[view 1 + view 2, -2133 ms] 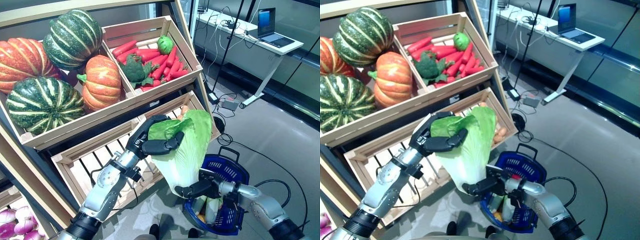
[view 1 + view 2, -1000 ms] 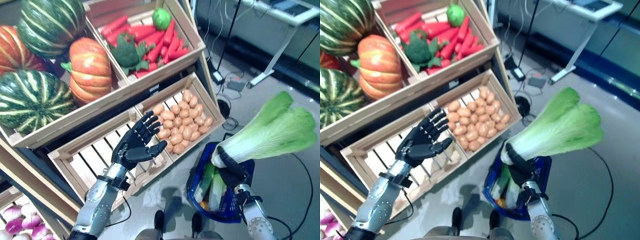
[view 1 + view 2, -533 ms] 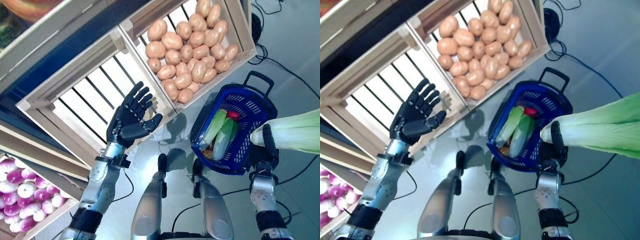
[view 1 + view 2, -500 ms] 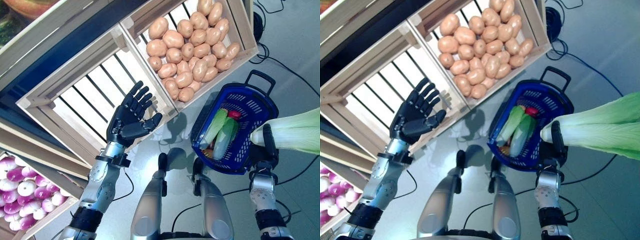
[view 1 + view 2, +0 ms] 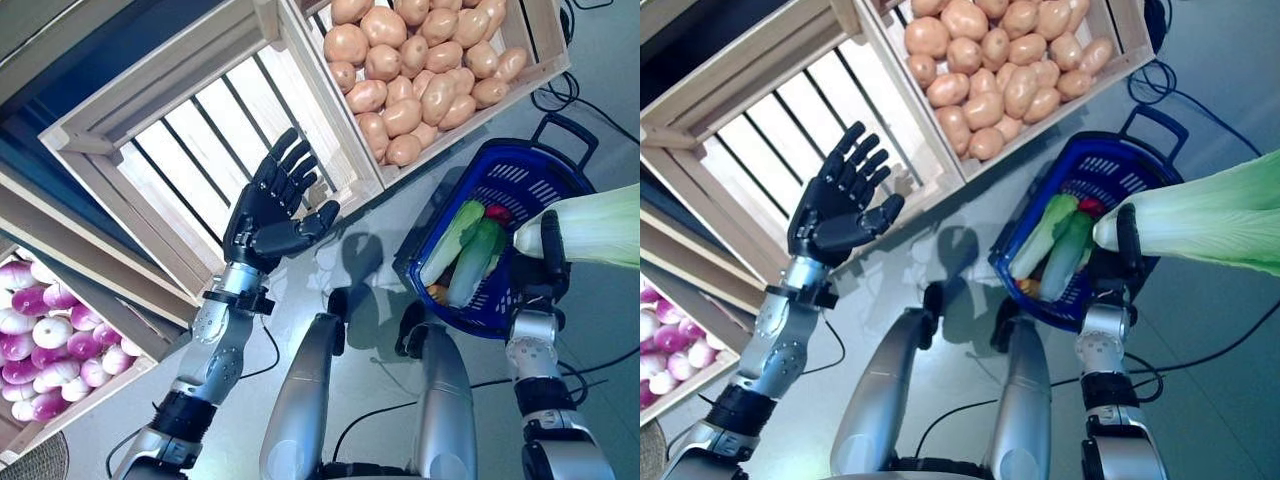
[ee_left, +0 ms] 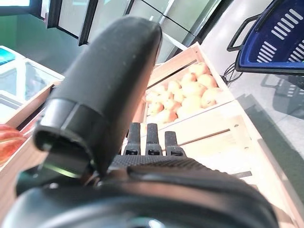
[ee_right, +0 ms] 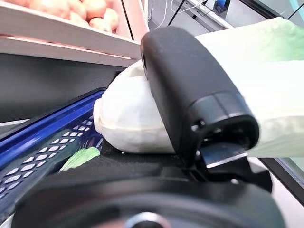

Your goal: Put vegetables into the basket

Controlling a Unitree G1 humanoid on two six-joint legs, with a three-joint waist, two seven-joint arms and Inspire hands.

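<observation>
- R hand at right edge of frame, clamped on stem end of cabbage; thumb wraps over the pale stalk (clear in R wrist view). Leaves run off the right edge.
- Cabbage held roughly level, stem end over the right rim of basket, not yet inside. Basket = blue, on floor, lower right of centre, handle toward upper right.
- Basket already holds two long green veg + sth small and red; orange bit at the near end, can't ID.
- L hand centre-left, empty, fingers straight and spread, palm up, in front of empty slatted crate.
- Change vs ~2 s ago: both hands were on the cabbage up by the crates; since then L let go and R alone carried it across to the basket side. Last 0.5 s: little real motion of hands; view shifted, so scene slide = camera, not objects.
- Meaning: handover done, transport nearly done. Step in hand = lower/tip cabbage into basket. Judgement: needs stem-first tilt down, since cabbage looks longer than free room beside the veg already in; risk it rests on the rim or rolls out.
- Potato crate upper centre-right, onion bin lower left: untouched, not involved now.
</observation>
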